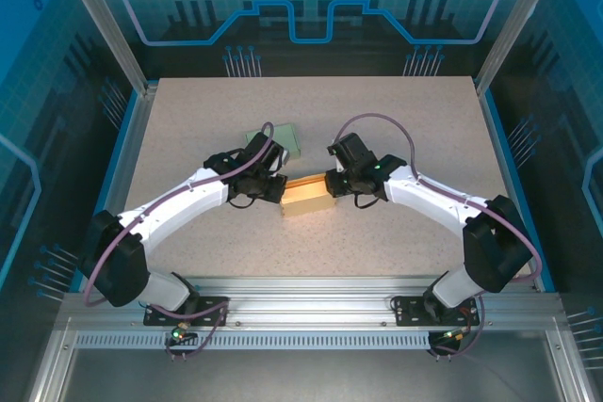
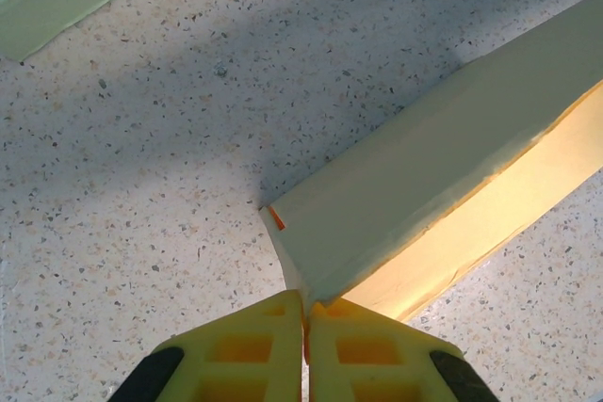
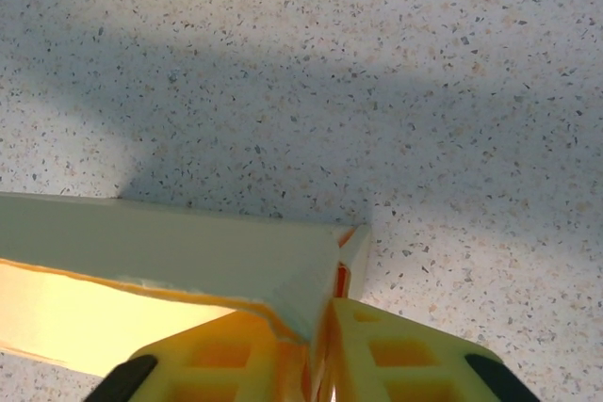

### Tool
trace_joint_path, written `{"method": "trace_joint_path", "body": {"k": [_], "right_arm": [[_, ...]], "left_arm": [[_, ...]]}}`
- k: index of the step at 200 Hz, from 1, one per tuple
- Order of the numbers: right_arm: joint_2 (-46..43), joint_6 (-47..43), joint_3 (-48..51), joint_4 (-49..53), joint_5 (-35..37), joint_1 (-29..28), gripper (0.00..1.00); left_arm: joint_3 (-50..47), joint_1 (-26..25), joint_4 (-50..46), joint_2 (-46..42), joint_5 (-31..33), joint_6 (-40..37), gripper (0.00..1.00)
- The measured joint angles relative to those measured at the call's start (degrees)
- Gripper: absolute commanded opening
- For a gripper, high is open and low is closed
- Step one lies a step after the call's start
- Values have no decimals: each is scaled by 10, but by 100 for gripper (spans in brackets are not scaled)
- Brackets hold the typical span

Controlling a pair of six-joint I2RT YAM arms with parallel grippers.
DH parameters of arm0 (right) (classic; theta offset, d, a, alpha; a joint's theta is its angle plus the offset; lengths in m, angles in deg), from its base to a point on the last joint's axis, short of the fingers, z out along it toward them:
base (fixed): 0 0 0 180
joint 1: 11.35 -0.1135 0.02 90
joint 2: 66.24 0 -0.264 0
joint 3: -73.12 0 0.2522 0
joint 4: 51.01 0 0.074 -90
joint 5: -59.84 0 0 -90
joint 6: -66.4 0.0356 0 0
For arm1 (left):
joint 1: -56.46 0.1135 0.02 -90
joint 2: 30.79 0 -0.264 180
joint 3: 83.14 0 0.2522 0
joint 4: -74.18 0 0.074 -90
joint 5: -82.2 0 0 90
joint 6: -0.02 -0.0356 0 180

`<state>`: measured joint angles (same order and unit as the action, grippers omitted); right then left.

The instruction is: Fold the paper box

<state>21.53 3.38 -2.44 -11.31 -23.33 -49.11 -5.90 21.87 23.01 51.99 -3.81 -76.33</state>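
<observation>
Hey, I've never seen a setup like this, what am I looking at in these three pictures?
Two robot arms are bolted to the near edge of a speckled table: the left arm and the right arm. The wide picture is from a camera above and behind them. The two close-ups come from cameras on each wrist; the yellow blocks at the bottom are that arm's jaws. Between the arms lies a tan paper box. Each arm's jaws are closed on one end of it. A pale green box lies farther back.
</observation>
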Motion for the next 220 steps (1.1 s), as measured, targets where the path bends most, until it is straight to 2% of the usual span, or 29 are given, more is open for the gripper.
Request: {"method": "trace_joint_path", "body": {"k": [98,220], "right_arm": [[0,1,3,-6,4,-2,21],[0,2,7,-8,53,-11,19]], "left_arm": [[0,2,4,0,-6,22,2],[-18,5,45,-5,-39,82,3]]}}
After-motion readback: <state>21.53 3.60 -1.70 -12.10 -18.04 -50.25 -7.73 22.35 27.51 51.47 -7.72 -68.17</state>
